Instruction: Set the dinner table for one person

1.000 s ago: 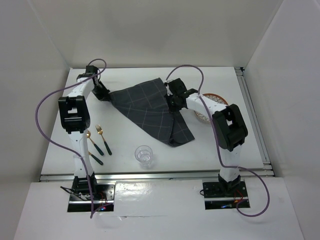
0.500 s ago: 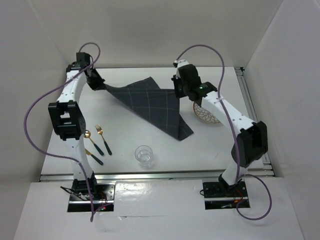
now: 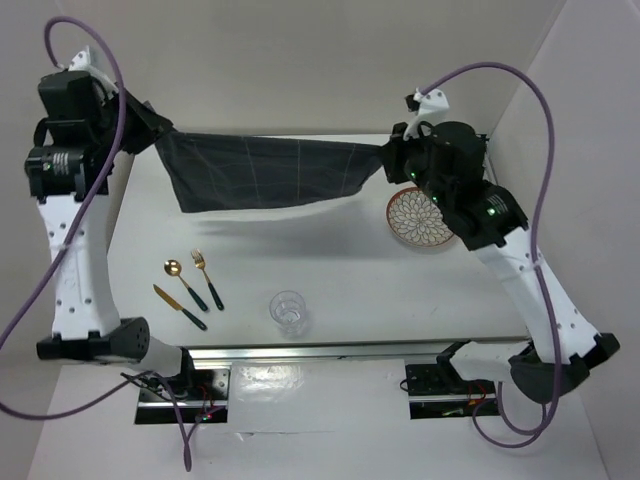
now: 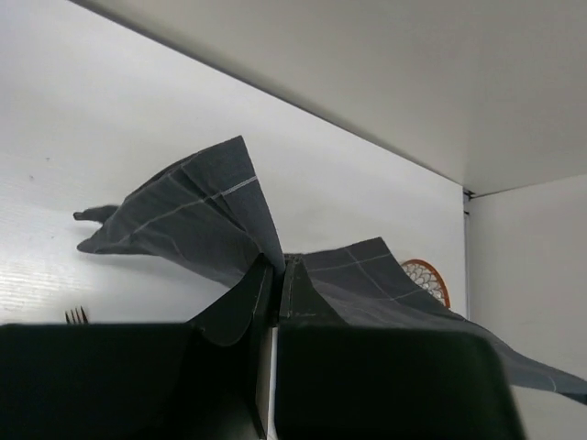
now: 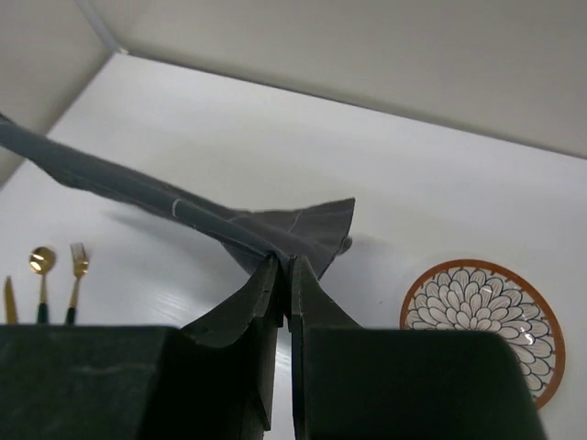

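Both left pincer (image 3: 152,128) and right pincer (image 3: 386,160) pinch cloth (image 3: 265,175) above dinner table (image 3: 330,275), white walls (image 3: 330,60) around

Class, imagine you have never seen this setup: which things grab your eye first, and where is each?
The dark grey cloth hangs stretched in the air over the far half of the dinner table, its ends pinched by the left gripper and the right gripper. A flower-patterned plate lies on the right side, and a clear glass stands near the front edge.
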Robot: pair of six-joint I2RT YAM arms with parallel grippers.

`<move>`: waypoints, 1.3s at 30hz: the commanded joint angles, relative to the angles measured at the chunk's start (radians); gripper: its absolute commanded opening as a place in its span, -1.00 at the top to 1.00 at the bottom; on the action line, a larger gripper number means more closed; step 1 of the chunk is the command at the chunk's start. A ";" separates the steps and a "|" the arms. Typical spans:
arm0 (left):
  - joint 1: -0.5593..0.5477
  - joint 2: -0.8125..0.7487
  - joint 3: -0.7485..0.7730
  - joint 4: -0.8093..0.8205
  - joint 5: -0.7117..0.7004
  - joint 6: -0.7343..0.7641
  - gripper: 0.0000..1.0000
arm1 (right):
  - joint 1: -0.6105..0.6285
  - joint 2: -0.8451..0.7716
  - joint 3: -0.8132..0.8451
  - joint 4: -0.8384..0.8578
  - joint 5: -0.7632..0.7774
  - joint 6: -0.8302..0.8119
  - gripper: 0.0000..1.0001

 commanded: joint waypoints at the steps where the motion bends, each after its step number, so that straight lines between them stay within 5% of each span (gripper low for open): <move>1: 0.015 -0.107 -0.023 -0.062 -0.075 0.051 1.00 | -0.008 -0.082 0.072 -0.089 0.074 0.003 1.00; 10: 0.015 -0.197 -0.129 -0.057 -0.131 0.074 1.00 | -0.008 -0.076 0.033 -0.071 0.179 0.025 1.00; 17: 0.015 -0.034 -0.265 0.102 -0.086 0.054 1.00 | -0.081 0.171 -0.023 0.116 0.197 -0.035 1.00; 24: -0.052 0.346 -0.099 0.165 -0.071 0.036 1.00 | -0.253 0.493 0.061 0.231 0.008 -0.035 1.00; 26: -0.062 0.528 0.009 0.136 -0.062 0.045 -0.01 | -0.276 0.637 0.113 0.228 -0.015 -0.035 0.89; 28: -0.083 0.651 0.233 0.026 -0.077 0.057 -0.85 | -0.291 0.747 0.271 0.175 -0.006 -0.026 0.50; 29: -0.083 0.700 0.295 -0.002 -0.091 0.057 -1.00 | -0.291 0.843 0.326 0.106 0.020 -0.015 -0.06; 32: -0.092 0.733 0.296 0.033 -0.115 0.068 -1.00 | -0.291 0.919 0.450 0.047 0.020 -0.015 -0.69; 35: -0.092 0.624 0.097 0.128 -0.140 0.089 -0.96 | -0.282 0.871 0.390 0.078 -0.008 0.011 -0.76; 39: -0.102 0.578 -0.031 0.153 -0.160 0.112 0.00 | -0.282 0.792 0.257 0.087 -0.089 0.100 -0.72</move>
